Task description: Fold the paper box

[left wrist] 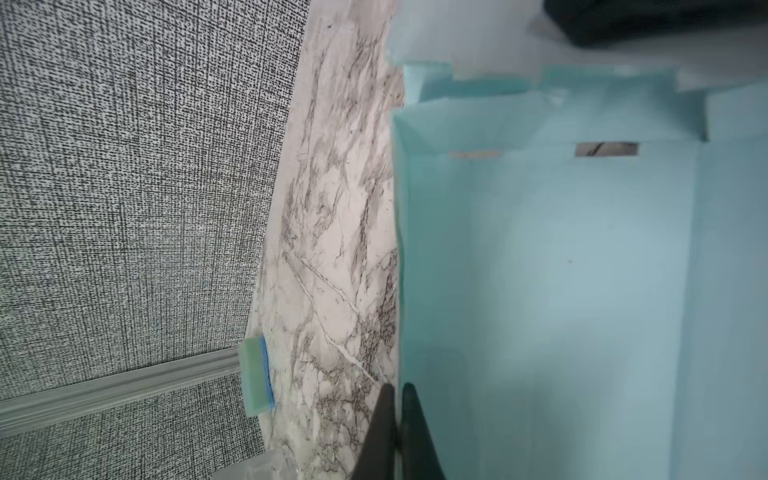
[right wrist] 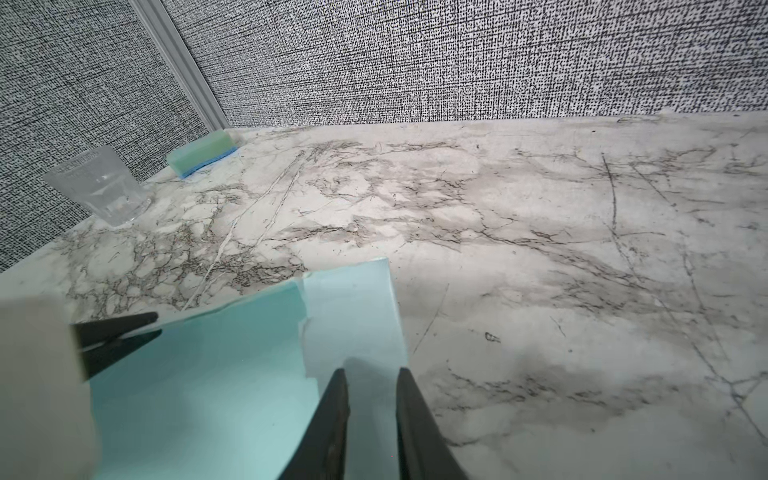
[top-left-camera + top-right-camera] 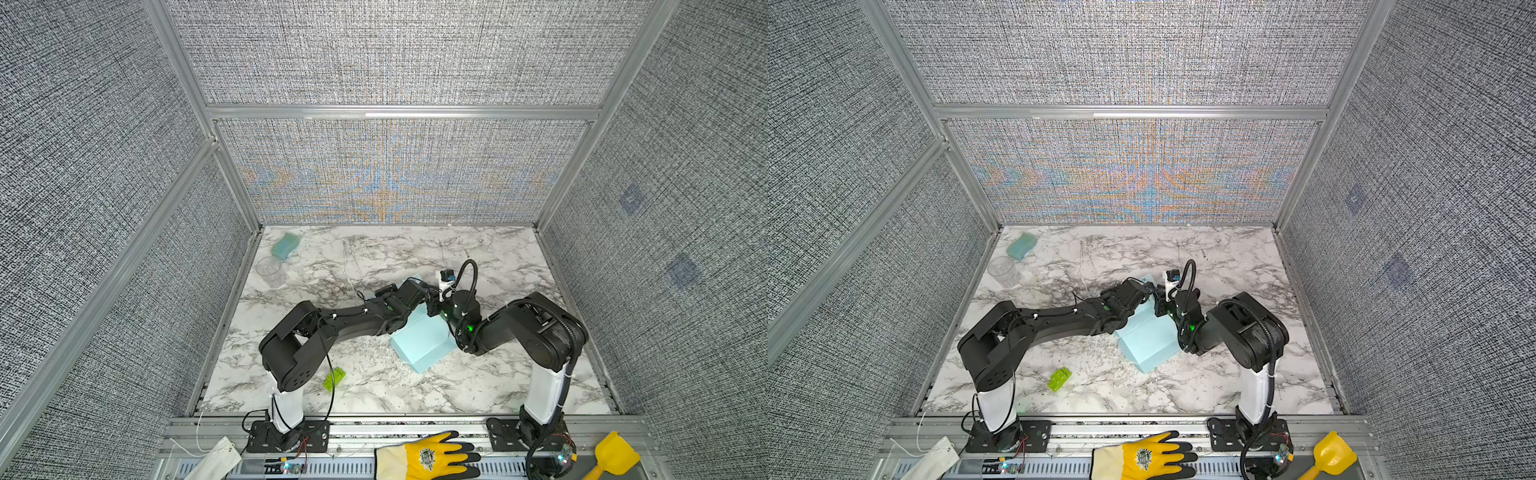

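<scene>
The paper box (image 3: 428, 345) (image 3: 1150, 343) is pale light-blue card, partly raised, in the middle of the marble table between the two arms. In the left wrist view its inside (image 1: 582, 270) shows creases, slots and flaps. My left gripper (image 1: 398, 388) is shut on the upper edge of one side wall. The right wrist view shows this gripper (image 2: 156, 324) pinching that edge too. My right gripper (image 2: 371, 372) straddles a paler flap (image 2: 353, 311) at the box's end. Its jaws stand a narrow gap apart, with the flap between them.
A teal sponge block (image 3: 285, 245) and a clear cup (image 3: 270, 268) sit at the far left corner by the wall. A lime-green brick (image 3: 334, 378) lies near the left arm's base. A yellow glove (image 3: 428, 457) and a yellow scoop (image 3: 611, 455) rest on the front rail.
</scene>
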